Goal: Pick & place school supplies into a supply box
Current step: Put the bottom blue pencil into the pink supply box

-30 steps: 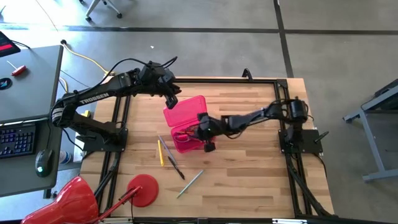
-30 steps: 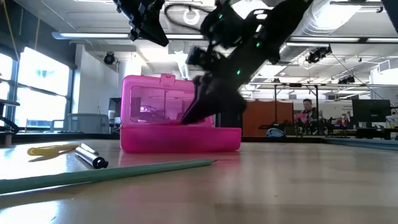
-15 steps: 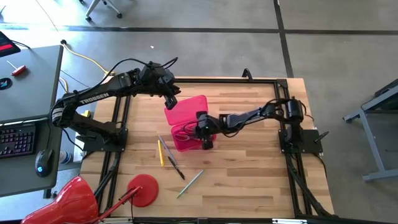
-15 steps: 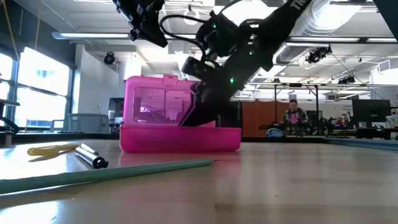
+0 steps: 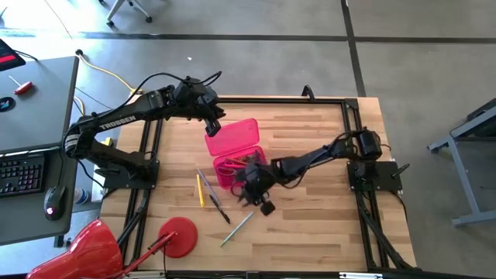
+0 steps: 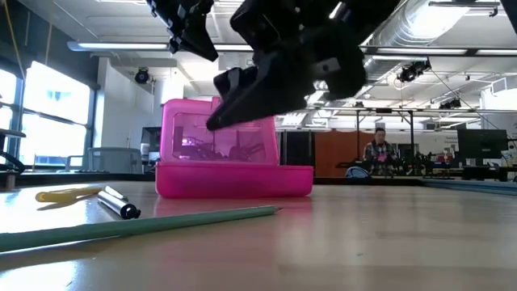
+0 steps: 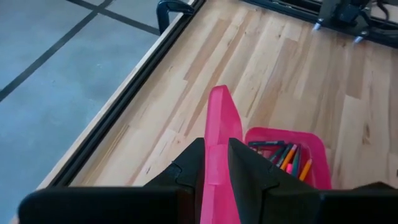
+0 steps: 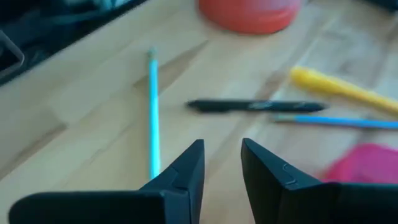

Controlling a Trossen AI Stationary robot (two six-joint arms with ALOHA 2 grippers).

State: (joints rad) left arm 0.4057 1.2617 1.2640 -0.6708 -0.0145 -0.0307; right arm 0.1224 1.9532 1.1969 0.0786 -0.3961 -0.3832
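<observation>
The supply box [image 5: 236, 172] is a bright pink case on the wood table, its lid [image 5: 232, 137] standing open on the far side. Several pens and pencils [image 7: 287, 157] lie inside it. My left gripper [image 5: 217, 128] is above the lid, part open and empty. My right gripper [image 5: 248, 195] hovers open and empty just near-side of the box, above the table. Loose on the table lie a yellow pen [image 8: 339, 90], a blue pencil [image 8: 336, 122], a dark pen [image 8: 255, 106] and a teal pencil [image 8: 152, 112]. No scissors show. My left gripper holds nothing between its two fingers [image 7: 186, 168], coming from above and slanting in from the table's far left. The fingers are clear of the lid's edge. The lid stands upright on its hinge, and the box's base rests on the table.
A red round disc with a stick handle [image 5: 177, 236] lies near the table's near-left corner. A black frame rail [image 5: 147, 167] runs along the table's left side. Bare wood spreads to the right of the box. A person [image 6: 378, 153] sits far back in the room.
My right gripper has drawn out of the box and moved toward the table's near edge, rising and turning toward the loose pens. The left gripper, the lid and the box have stayed where they were.
</observation>
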